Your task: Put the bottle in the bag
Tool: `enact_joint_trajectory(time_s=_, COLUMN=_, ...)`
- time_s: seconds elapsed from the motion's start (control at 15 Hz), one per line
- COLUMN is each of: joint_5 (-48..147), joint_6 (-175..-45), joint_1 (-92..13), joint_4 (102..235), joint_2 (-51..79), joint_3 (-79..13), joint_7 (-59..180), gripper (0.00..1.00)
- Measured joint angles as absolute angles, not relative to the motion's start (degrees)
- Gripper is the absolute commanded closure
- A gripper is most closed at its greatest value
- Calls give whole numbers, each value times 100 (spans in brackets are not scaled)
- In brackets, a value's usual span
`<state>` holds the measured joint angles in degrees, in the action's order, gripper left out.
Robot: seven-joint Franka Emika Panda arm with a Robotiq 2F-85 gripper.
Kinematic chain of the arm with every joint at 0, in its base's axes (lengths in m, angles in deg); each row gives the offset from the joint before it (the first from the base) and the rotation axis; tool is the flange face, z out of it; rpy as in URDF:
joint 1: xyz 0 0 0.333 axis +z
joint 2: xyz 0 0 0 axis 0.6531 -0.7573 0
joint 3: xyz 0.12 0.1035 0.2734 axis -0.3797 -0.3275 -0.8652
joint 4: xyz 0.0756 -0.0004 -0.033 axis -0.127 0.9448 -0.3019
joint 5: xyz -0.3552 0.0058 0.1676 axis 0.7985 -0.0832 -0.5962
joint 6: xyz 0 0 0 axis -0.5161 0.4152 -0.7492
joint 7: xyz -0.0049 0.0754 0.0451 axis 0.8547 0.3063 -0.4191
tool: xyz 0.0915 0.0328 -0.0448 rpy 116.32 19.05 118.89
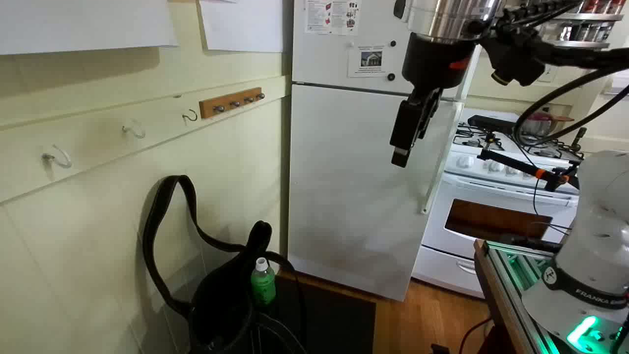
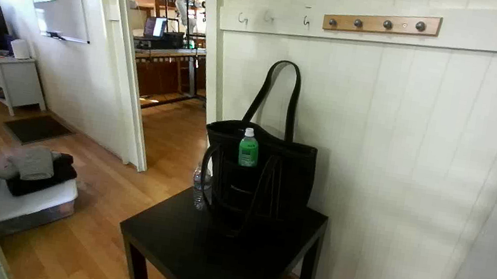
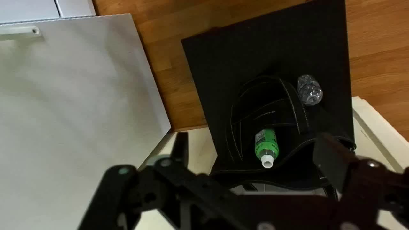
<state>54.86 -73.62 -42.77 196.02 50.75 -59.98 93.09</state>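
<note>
The green bottle with its white top (image 1: 264,286) stands upright at the outer front side of the black bag (image 1: 223,309). It also shows in an exterior view (image 2: 248,153), its lower part hidden, seemingly in the front pocket of the bag (image 2: 294,181). In the wrist view the green bottle (image 3: 266,143) lies against the bag's front panel, outside the main opening. The bag's strap loops up against the wall. My gripper (image 1: 400,156) is high above and away from both. In the wrist view its fingers (image 3: 255,151) are spread wide apart with nothing held.
The bag stands on a low black table (image 2: 211,257) against the wall. A clear plastic bottle (image 3: 309,90) stands beside the bag; it also shows in an exterior view (image 2: 199,189). A white fridge (image 1: 354,196) and a stove (image 1: 491,206) stand nearby. Hooks (image 1: 59,157) line the wall.
</note>
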Motion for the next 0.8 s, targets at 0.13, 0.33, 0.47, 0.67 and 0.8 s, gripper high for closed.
enact_joint_trajectory(time_s=0.13, joint_5=5486, joint_6=-7362, joint_1=-4276, joint_4=19602, joint_2=5075, joint_3=-5999, joint_7=9309, gripper=0)
enact_joint_trajectory(time_s=0.33, joint_5=5486, joint_6=-7362, joint_1=-4277, joint_4=19602, joint_2=5075, joint_3=-5998, joint_7=9309, gripper=0)
enact_joint_trajectory(time_s=0.47, joint_5=5486, joint_6=-7362, joint_1=-4277, joint_4=19602, joint_2=5075, joint_3=-5998, joint_7=9309, gripper=0)
enact_joint_trajectory(time_s=0.67, joint_5=5486, joint_6=-7362, joint_1=-4277, joint_4=19602, joint_2=5075, joint_3=-5998, joint_7=9309, gripper=0)
enact_joint_trajectory(time_s=0.8, joint_5=5485, joint_6=-7362, joint_1=-4183, joint_4=19653, joint_2=4990, joint_3=-5922, joint_7=9343, gripper=0)
